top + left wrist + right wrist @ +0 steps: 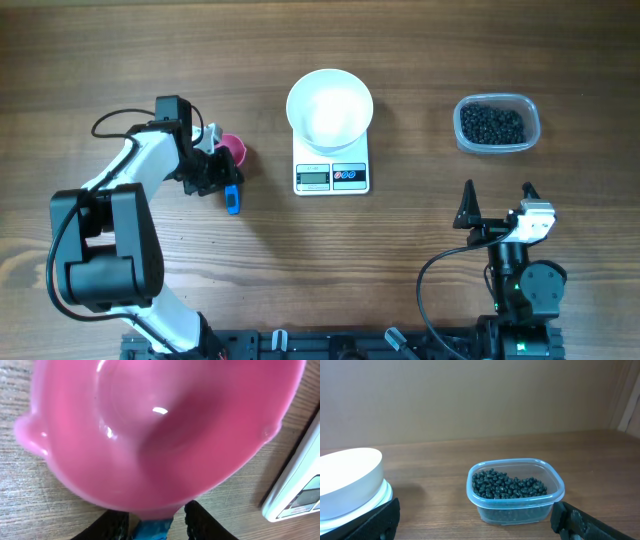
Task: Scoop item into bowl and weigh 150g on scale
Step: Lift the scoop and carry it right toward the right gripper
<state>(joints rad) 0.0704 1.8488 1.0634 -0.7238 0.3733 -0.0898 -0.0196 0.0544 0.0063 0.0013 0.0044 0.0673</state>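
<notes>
Beans (492,124) fill a clear tub (533,128) at the right of the tabletop (330,260), well apart from the empty bowl (330,105) sitting on the scale (331,177). The left gripper (222,180) straddles the blue handle (152,529) of the pink scoop (232,150); I cannot tell whether it clamps. The right gripper (498,200) stands spread wide near the tub, holding nothing.

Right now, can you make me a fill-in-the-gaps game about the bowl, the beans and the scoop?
The bowl on the scale is ____ inside.
The beans lie in the tub on the scale's ____ side.
The pink scoop has a ____ handle.
Missing words: empty, right, blue.
</notes>
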